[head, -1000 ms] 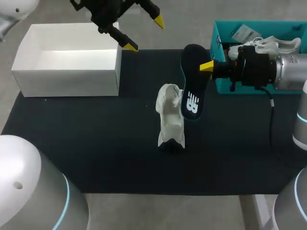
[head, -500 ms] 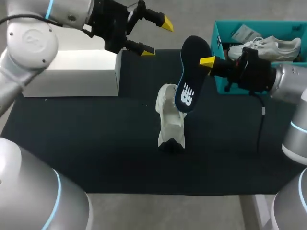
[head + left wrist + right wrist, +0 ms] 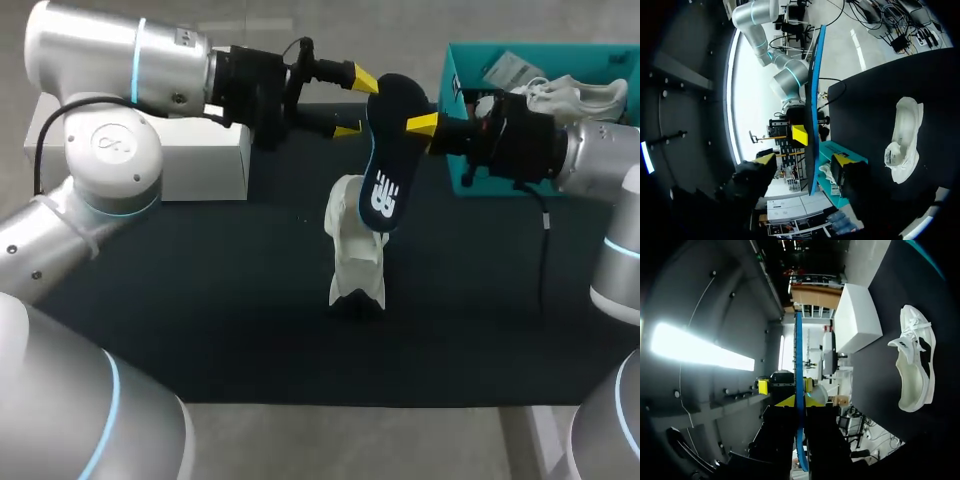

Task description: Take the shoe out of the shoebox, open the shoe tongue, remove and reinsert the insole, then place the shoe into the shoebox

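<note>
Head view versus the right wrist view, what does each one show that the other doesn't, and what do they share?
Only the head view: the second white shoe in the teal shoebox and the insole's broad printed face. Only the right wrist view: the insole edge-on, pinched in the right gripper's jaws. Both: the white shoe on the dark mat, the white box.

We look down on a table spread with a black mat [image 3: 200, 330]. A pale grey surface [image 3: 350, 440] borders the mat's near edge, and more grey shows past its far edge. We cannot tell whether that is tabletop or floor. Soft, even light lies across the mat.
</note>
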Controlling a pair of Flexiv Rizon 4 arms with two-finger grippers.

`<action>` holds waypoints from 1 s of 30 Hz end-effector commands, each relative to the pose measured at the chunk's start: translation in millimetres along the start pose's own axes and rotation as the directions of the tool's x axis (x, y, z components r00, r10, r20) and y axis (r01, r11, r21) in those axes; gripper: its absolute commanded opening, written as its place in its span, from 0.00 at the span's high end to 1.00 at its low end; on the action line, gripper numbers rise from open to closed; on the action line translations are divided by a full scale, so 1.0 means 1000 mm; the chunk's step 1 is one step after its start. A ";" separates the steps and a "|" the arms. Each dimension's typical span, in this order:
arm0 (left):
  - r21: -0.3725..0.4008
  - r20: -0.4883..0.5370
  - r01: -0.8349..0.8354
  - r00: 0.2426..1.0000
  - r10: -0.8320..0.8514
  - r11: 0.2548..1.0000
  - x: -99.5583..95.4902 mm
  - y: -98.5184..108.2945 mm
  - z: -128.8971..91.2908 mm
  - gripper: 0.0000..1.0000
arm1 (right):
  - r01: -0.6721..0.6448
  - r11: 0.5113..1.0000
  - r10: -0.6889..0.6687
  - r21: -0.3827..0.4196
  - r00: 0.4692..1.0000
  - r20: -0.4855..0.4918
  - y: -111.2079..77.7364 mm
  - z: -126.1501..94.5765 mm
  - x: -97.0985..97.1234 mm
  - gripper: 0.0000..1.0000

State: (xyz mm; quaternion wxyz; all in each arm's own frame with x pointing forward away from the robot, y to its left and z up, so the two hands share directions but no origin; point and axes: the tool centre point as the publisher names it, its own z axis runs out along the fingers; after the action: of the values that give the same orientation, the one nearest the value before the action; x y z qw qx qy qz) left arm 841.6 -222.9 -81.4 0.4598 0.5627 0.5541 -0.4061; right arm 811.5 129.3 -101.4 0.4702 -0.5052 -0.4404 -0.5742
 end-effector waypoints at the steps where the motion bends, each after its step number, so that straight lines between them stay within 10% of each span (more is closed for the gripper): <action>1: -0.003 0.017 0.005 1.000 -0.005 1.000 0.006 -0.003 0.009 0.54 | 0.000 0.999 0.000 0.036 1.000 -0.005 0.006 0.007 -0.002 1.00; 10: 0.016 0.030 0.024 0.999 -0.025 1.000 0.006 -0.011 0.026 0.65 | -0.010 0.998 0.010 0.056 1.000 -0.005 0.005 0.014 -0.005 1.00; 17: 0.012 0.027 0.035 0.999 -0.035 0.999 0.009 -0.012 0.027 1.00 | -0.008 0.999 0.008 0.047 1.000 -0.001 0.004 0.012 -0.005 1.00; 23: 0.004 0.005 0.061 0.998 -0.061 0.998 0.011 -0.011 0.027 1.00 | 0.001 0.999 -0.001 0.051 1.000 -0.001 0.004 0.012 -0.005 1.00; 24: 0.004 0.000 0.074 0.997 -0.074 0.997 0.013 -0.012 0.027 1.00 | 0.010 0.999 -0.011 0.051 1.000 0.012 0.004 0.012 -0.005 0.80; 25: 0.001 -0.005 0.083 0.997 -0.083 0.997 0.015 -0.013 0.026 1.00 | 0.016 0.999 -0.017 0.042 0.999 0.033 0.003 0.011 -0.006 0.00; 30: -0.035 -0.011 0.165 0.986 -0.166 0.986 0.021 -0.021 0.014 1.00 | 0.011 1.000 -0.010 -0.005 0.992 0.129 0.000 -0.011 -0.028 0.00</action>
State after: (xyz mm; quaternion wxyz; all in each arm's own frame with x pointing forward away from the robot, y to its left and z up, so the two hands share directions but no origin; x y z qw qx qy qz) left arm 833.5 -239.9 -108.0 0.4264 0.5189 0.6000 -0.4345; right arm 824.6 132.8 -129.0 0.4441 -0.5293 -0.4713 -0.5481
